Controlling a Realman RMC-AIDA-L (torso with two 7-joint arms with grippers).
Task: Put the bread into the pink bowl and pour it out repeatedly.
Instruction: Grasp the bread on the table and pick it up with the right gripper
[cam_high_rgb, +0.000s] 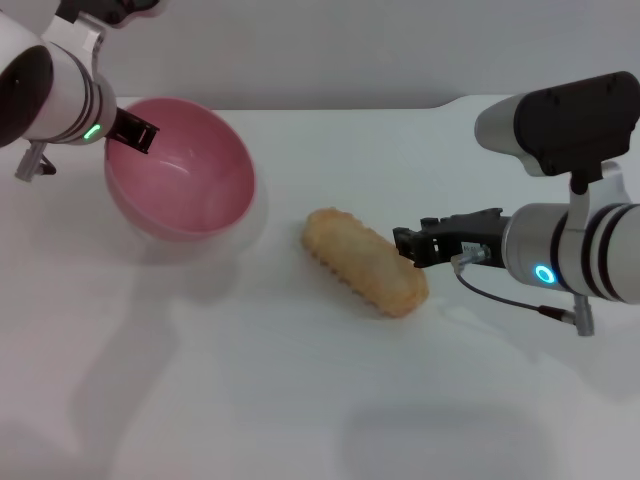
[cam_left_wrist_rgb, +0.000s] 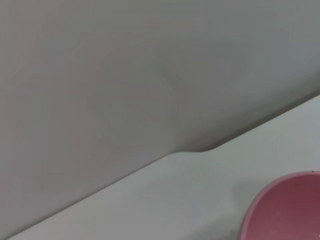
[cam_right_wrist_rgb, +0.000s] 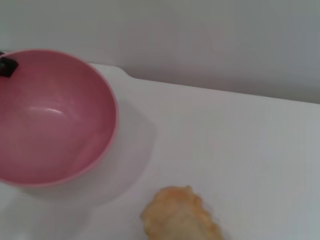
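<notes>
The pink bowl (cam_high_rgb: 180, 168) is seen tilted above the white table (cam_high_rgb: 300, 400), its opening turned toward the bread (cam_high_rgb: 365, 261), and it is held at its far rim by the left end effector (cam_high_rgb: 135, 131), which is clamped on that rim. The bowl is empty. The bread lies on the table well apart from the bowl, on the side toward the right arm, with its plain tan underside turned up and its ridged edge showing along the side nearer the bowl. The right end effector (cam_high_rgb: 418, 246) is placed at the end of the bread farthest from the bowl, touching or just beside it; whether its fingers are apart or together cannot be told from these views. In the right wrist view the bowl (cam_right_wrist_rgb: 50, 120) is seen beyond the loaf (cam_right_wrist_rgb: 180, 217), with bare table between them. The step in hand is judged to be the recovery of the poured-out bread, so that it can be put back into the bowl. For the next move, a firm grasp across the loaf is called for, then a lift and carry toward the bowl, which would best be set upright first so that the bread is not rolled out again.
</notes>
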